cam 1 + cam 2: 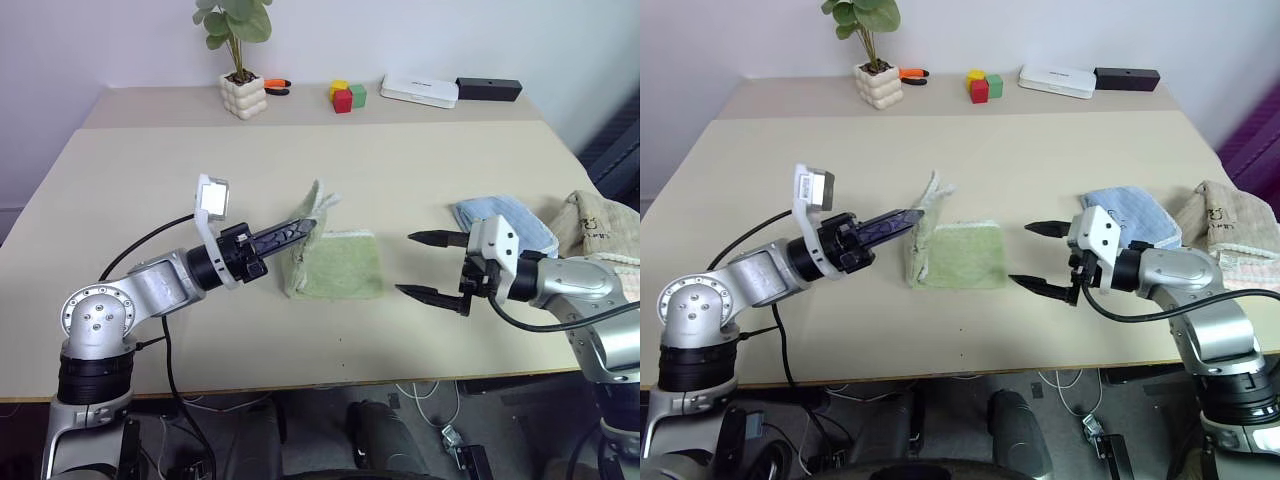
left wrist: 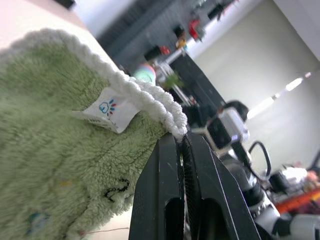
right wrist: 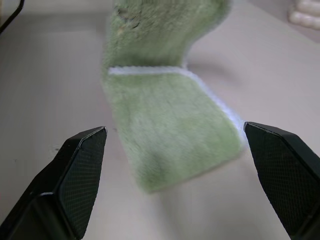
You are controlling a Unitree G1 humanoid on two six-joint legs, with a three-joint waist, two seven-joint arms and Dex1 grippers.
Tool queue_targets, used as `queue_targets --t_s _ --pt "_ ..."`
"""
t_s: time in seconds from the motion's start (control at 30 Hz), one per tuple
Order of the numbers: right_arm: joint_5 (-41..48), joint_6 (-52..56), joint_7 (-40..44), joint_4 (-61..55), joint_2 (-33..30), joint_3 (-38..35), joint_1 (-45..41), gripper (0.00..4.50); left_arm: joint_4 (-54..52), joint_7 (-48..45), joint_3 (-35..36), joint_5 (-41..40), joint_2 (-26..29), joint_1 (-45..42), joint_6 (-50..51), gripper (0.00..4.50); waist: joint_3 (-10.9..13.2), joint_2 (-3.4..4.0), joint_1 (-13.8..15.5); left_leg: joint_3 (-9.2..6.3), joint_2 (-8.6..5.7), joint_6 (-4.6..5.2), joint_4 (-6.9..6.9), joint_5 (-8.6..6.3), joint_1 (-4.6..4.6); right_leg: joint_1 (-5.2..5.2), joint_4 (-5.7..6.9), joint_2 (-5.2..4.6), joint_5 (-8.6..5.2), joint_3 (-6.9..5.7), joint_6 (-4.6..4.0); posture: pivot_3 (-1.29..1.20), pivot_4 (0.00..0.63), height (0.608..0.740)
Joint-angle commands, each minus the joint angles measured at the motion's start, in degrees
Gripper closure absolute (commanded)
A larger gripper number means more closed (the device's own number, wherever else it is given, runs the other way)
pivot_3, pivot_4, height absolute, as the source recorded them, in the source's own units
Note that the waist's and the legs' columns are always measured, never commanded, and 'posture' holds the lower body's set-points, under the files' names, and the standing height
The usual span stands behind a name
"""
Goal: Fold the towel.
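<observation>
Left hand (image 1: 310, 222) is pinched shut on the white-stitched edge of the light green terry cloth towel (image 1: 338, 266), lifting that side off mid-tabletop (image 1: 150, 180); I judge it light, limp, grippy, best held at hems or corners, with my right hand (image 1: 420, 265) spread wide beside it.

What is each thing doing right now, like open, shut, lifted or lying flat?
green towel: partly flat on the table, one edge lifted
left pincer: shut on the towel's edge
right pincer: open, holding nothing
blue towel: folded on the table
beige towel: bunched at the table edge
</observation>
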Motion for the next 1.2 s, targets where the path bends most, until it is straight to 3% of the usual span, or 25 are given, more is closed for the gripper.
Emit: queue_targets --t_s 0.03,0.2,0.5,0.83,1.2 --pt "0.2 -1.3 -0.1 -0.9 -1.1 -2.8 1.1 0.0 0.1 -2.1 -0.1 -0.2 1.3 -0.1 1.0 4.46 0.0 0.0 0.1 -0.01 0.0 0.0 0.0 0.0 0.0 0.01 0.0 0.0 -0.01 -0.01 0.0 0.0 0.15 0.74" --pt "0.3 -1.8 0.0 -1.2 -1.8 -5.0 3.1 0.0 1.6 -4.1 -2.2 3.2 1.2 -0.7 2.0 4.46 0.0 0.0 0.3 0.01 -0.06 0.0 0.08 0.0 -0.02 0.05 -0.01 -0.09 -0.02 -0.01 0.0 0.0 0.15 0.74" --pt "2.0 -2.6 0.4 -2.7 -2.1 -8.3 4.4 0.0 5.8 -12.5 -10.3 16.6 -3.9 -5.4 0.8 4.46 0.0 0.0 0.2 0.0 -0.11 -0.01 0.19 0.0 -0.03 0.13 -0.02 -0.12 -0.01 -0.01 0.0 0.0 0.15 0.74" --pt "12.5 2.7 -0.7 -8.4 -1.4 -15.5 8.1 0.0 9.9 -19.3 -15.9 27.7 -10.6 -9.0 0.0 4.46 0.0 0.0 0.3 -0.05 -0.11 0.0 0.27 0.0 -0.04 0.18 -0.01 -0.11 0.02 -0.02 0.08 0.0 0.15 0.74" --pt "11.3 2.7 -2.2 -9.8 -1.7 -14.2 9.7 0.0 15.1 -25.1 -21.3 39.8 -15.6 -11.9 -3.1 4.46 0.0 0.0 0.2 -0.07 -0.12 0.01 0.33 -0.01 -0.05 0.2 0.0 -0.1 0.02 -0.03 0.1 0.0 0.15 0.74"
